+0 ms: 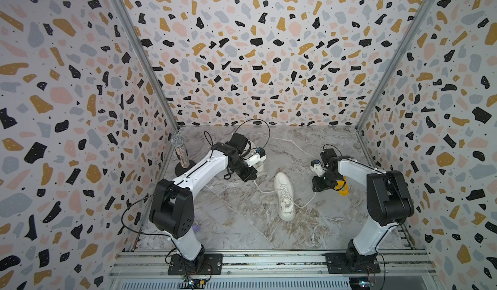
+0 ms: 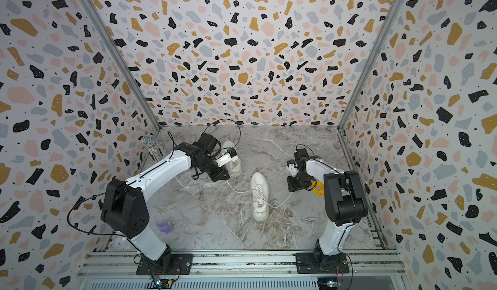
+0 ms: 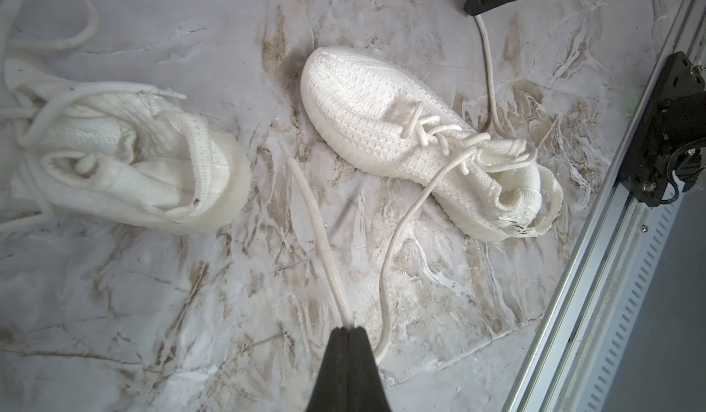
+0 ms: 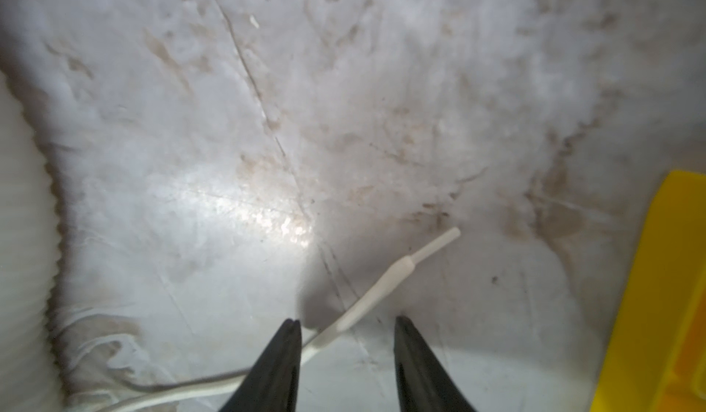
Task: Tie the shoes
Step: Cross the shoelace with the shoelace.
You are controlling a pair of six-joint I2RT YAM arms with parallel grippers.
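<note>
A: Big stuff first?
B: Marble table [image 1: 236, 229] is carrying both shoes. Centre shoe [image 1: 284, 194] is sitting sole-down, toe aiming at the back wall; I'm using it as the anchor. Second shoe [image 3: 126, 162] is lying just past that toe, on the left-arm side, collar slumping.
A: Grippers?
B: Left gripper [image 3: 349, 330] is clenching a lace strand [image 3: 323, 238] beside the toe. Right gripper [image 4: 345, 320] is hanging on the shoe's other side, jaws parted, straddling the lace tip [image 4: 403, 268] and gripping nothing.
A: Handling?
B: I'm guessing light, soft knit that's squashing easily. The laces are looking limp and slippery, so I'm favouring a pinch near the ends, behind the stiff tip.
A: Hidden?
B: In both top views the left arm is covering most of the second shoe. The yellow thing [image 4: 668, 276] beside the right gripper is getting cropped, so I'm not identifying it.
</note>
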